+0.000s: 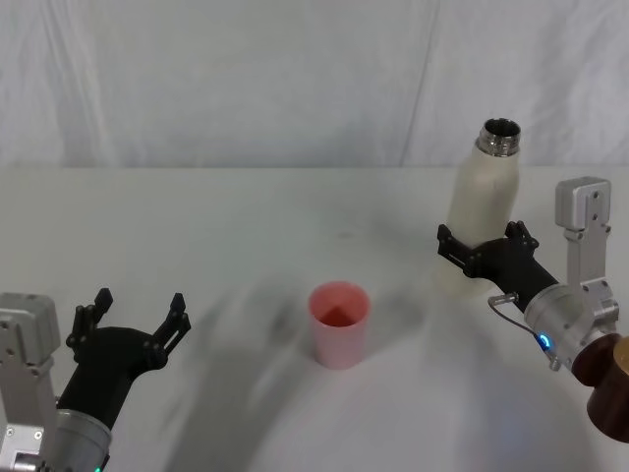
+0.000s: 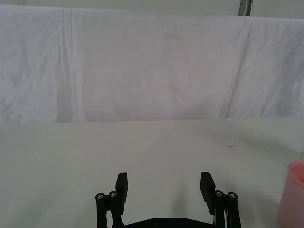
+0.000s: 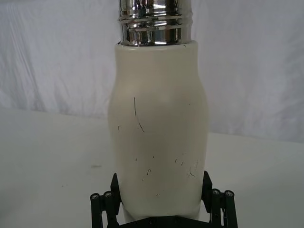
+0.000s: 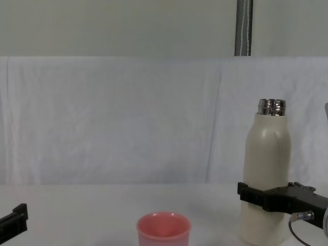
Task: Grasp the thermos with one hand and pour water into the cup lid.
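The thermos [image 1: 482, 211] stands upright on the white table at the right, a cream-white bottle with a bare steel neck and no cap. My right gripper [image 1: 482, 241] is open, with one black jaw on each side of the lower body of the thermos [image 3: 159, 123]; in the chest view the right gripper [image 4: 264, 197] rings the thermos [image 4: 266, 174] low down. The pink cup lid [image 1: 339, 323] stands mouth up at the table's middle, left of the thermos. My left gripper [image 1: 136, 310] hangs open near the front left, holding nothing; the cup lid [image 2: 294, 194] shows at the edge of its wrist view.
A white cloth backdrop [image 1: 246, 79] hangs behind the table. A brown object [image 1: 609, 383] sits at the right edge by my right arm. A metal pole [image 4: 243, 28] rises behind the backdrop.
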